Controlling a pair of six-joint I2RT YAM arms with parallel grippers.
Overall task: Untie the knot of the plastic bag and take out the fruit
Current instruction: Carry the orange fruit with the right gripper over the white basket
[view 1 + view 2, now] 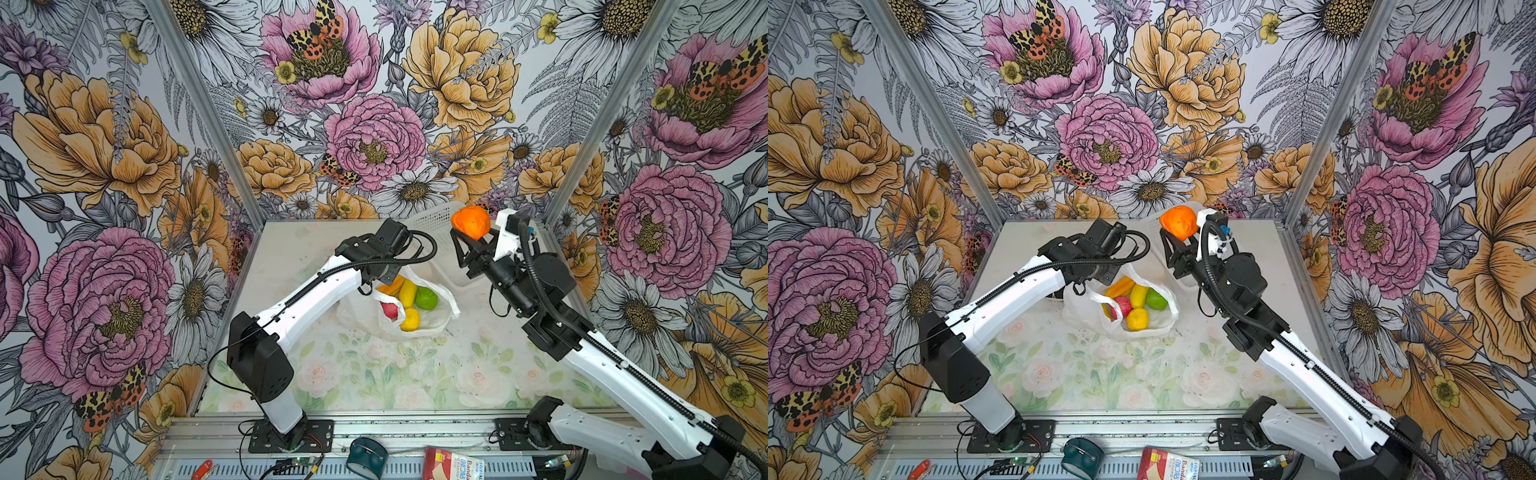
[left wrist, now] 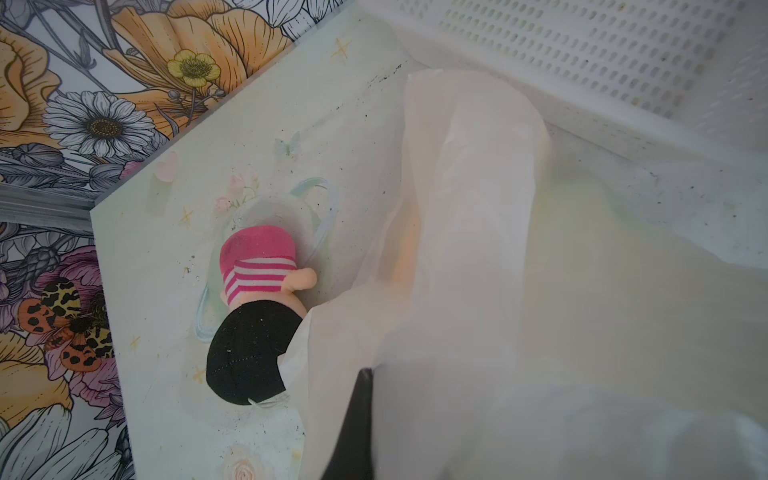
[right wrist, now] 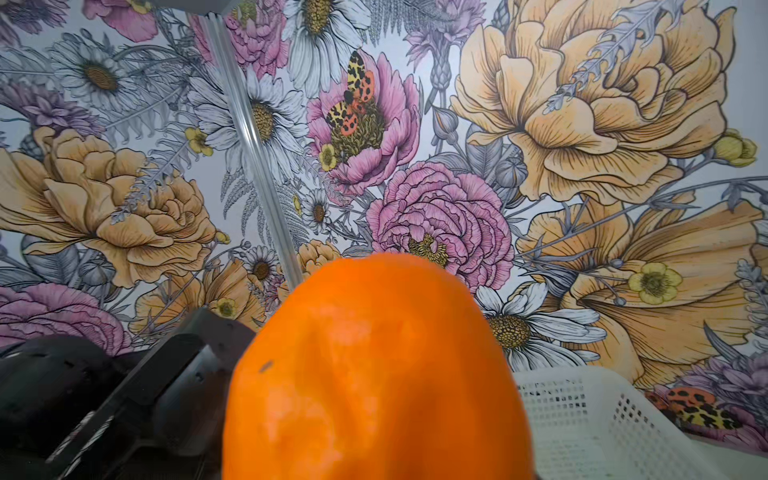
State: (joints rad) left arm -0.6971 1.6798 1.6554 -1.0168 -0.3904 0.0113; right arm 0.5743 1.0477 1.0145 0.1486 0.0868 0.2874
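- Judging from both top views, the knot looks undone. The thin, translucent white plastic bag [image 1: 359,309] lies open-mouthed on the floral-printed bench [image 1: 374,374], and no tied lump shows. Five glossy toy fruits [image 1: 409,293] sit inside: two yellow, one green, one red and one elongated orange-yellow. These are left to take out.
- In a top view the right end effector [image 1: 1179,239] holds the round orange fruit [image 1: 1178,222] raised near the white perforated plastic basket [image 1: 436,220]. Its jaws are part-spread around the fruit.
- In the left wrist view the left end effector [image 2: 359,424] is closed narrow, seemingly pinching bag film. A pink-striped doll [image 2: 257,270] lies beside the bag.
- In the right wrist view the orange fruit fills the foreground. The visible part of the basket holds no fruit.
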